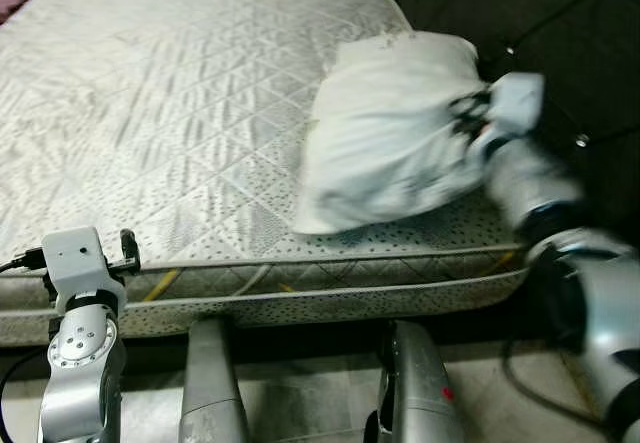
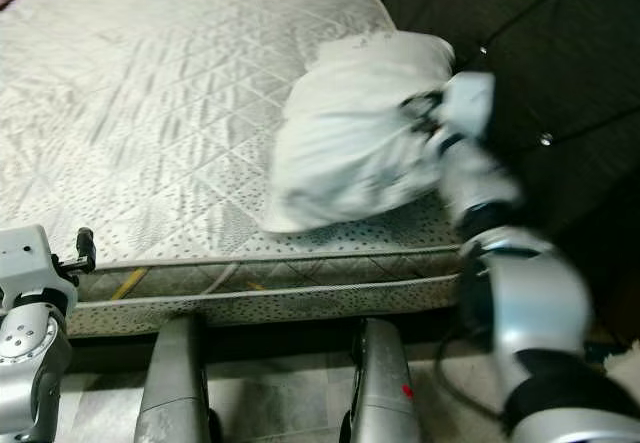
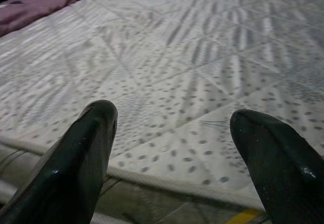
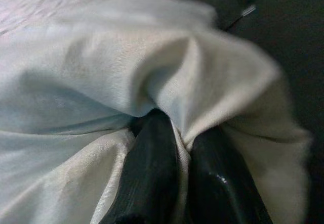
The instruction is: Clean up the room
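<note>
White cotton bunched tight — our right hand [image 4: 174,153] has its fingers pinched shut on a fold of the pillow [image 1: 395,133]. We've got the pillow on the mattress [image 1: 170,113], at the corner next to the dark tufted headboard [image 1: 560,23], its long axis running from the headboard toward the mattress's front edge. Our left hand [image 3: 177,148] sits well apart from the pillow, fingers spread wide, empty, at the mattress's front edge.
</note>
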{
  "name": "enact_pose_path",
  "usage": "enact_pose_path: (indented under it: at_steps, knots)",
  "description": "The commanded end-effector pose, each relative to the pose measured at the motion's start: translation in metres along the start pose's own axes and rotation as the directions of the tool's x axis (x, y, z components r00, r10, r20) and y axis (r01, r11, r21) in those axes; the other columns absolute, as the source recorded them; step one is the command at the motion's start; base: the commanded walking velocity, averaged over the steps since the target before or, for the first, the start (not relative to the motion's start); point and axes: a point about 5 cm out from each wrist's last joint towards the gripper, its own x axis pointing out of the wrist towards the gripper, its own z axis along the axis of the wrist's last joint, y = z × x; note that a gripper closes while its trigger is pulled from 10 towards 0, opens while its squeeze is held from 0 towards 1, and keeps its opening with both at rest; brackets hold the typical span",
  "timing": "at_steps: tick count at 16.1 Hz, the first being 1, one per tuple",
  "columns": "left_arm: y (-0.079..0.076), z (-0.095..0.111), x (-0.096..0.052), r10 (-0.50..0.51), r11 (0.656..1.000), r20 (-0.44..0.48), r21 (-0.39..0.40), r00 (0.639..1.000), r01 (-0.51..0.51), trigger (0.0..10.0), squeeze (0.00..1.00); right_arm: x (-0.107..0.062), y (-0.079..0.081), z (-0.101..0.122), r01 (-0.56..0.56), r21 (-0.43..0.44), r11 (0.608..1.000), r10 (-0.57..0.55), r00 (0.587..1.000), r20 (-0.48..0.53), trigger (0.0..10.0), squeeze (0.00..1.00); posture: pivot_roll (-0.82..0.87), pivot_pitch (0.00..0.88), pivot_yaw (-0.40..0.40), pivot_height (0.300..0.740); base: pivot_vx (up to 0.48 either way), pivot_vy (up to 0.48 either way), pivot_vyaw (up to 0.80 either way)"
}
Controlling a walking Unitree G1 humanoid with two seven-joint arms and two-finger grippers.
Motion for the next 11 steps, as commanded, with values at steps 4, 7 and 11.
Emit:
enact_pose_path:
  at_steps: [4,7,11]
  knots:
    - [-0.001,0.005,0.005,0.003,1.0,0.019,0.004,1.0,-0.003,10.0,0.0,-0.008,-0.043,0.065,0.165,-0.094,0.982,-0.146,0.973,0.179,0.0,0.0,0.02,0.0,-0.019,0.512,0.0,0.0,0.0]
    - [-0.002,0.005,0.007,0.008,1.0,0.024,0.007,1.0,-0.008,10.0,0.0,-0.012,-0.055,0.063,0.195,-0.088,0.977,-0.177,0.967,0.181,0.0,0.0,0.01,0.0,-0.02,0.512,0.0,0.0,0.0]
    - [-0.006,0.003,0.005,0.01,1.0,0.018,0.007,1.0,-0.011,10.0,0.0,-0.007,-0.037,0.006,0.14,-0.091,0.986,-0.136,0.99,0.049,0.0,0.0,0.02,0.0,-0.015,0.512,0.0,0.0,0.0]
